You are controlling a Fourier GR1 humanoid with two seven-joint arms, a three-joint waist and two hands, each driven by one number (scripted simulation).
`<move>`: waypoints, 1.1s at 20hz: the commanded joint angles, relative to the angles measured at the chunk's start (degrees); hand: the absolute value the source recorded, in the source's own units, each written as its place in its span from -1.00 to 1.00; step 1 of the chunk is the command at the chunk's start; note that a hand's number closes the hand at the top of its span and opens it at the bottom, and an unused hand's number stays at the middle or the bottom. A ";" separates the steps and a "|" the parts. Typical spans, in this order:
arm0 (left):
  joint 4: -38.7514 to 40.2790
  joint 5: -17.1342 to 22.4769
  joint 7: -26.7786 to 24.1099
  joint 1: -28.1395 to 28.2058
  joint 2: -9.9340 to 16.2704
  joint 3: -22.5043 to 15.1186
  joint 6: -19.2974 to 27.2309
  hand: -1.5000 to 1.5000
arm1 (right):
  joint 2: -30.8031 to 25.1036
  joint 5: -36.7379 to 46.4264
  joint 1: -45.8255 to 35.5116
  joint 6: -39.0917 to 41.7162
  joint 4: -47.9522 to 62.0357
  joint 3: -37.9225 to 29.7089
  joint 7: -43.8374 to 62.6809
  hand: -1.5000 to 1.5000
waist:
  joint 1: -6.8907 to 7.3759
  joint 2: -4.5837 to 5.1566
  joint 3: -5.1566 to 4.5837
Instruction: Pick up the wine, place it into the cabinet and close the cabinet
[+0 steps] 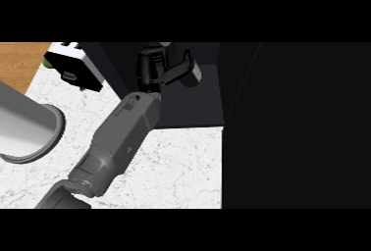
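Note:
My left forearm (pixel 119 139) reaches from the lower left up into the open dark cabinet (pixel 196 105). Inside its opening, the black left hand (pixel 153 66) curls round the dark wine bottle (pixel 191 76). Most of the bottle is hidden by the fingers and hard to tell from the dark interior; a pale greenish bit shows at its top (pixel 165 45). The cabinet's door (pixel 297 127) stands open as a large black panel filling the right side. My right hand does not show.
A grey cylindrical pot (pixel 29 132) lies on the white marble counter (pixel 181 166) at the left. A black-and-white box (pixel 72 66) stands at the back left, next to a strip of wooden surface (pixel 18 61).

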 commanded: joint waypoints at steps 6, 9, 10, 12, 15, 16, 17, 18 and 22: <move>4.75 6.34 -3.40 -0.61 1.07 6.25 -6.76 1.00 | -0.33 -3.69 1.22 0.43 -3.43 -2.00 0.19 -1.00 | -0.40 0.40 -0.05; 7.12 6.80 -4.59 -1.71 0.54 6.23 -6.02 1.00 | 0.10 -3.23 2.40 1.43 -4.15 -0.17 -0.21 -1.00 | -0.80 0.53 -0.06; 7.44 6.75 -5.95 -0.62 0.84 6.25 -6.82 1.00 | -0.11 -3.11 -0.31 0.27 -3.49 -0.37 0.92 -1.00 | -0.57 0.57 -0.08; 8.18 6.87 -5.93 -1.60 1.73 6.41 -7.16 1.00 | -0.67 -4.76 0.09 -0.38 -6.19 -0.97 3.25 -1.00 | -1.10 0.57 -0.09; 9.72 7.62 -5.15 -4.91 0.06 5.68 -3.77 1.00 | 1.41 -1.25 0.08 -0.57 -3.98 1.53 0.49 -1.00 | -1.32 0.60 -0.06; 10.37 6.72 -7.84 -2.14 1.27 5.92 -5.96 1.00 | 2.04 0.58 -0.26 -0.97 -2.41 3.25 0.45 -1.00 | -0.77 0.71 -0.09; 11.33 6.71 -6.38 -3.15 2.09 6.03 -6.47 1.00 | 0.31 -2.60 0.80 0.81 -3.15 0.89 0.28 -1.00 | -1.27 0.78 -0.05; 11.35 6.02 -5.67 -3.89 0.96 5.43 -4.38 1.00 | -0.09 -3.06 -0.27 -1.28 -5.32 -0.40 2.95 -1.00 | -0.76 0.43 -0.06; 13.48 5.38 -7.67 -3.25 1.55 5.65 -4.58 -1.00 | 0.49 -2.42 -1.20 -0.39 -3.48 1.48 1.63 -1.00 | -1.25 0.84 -0.09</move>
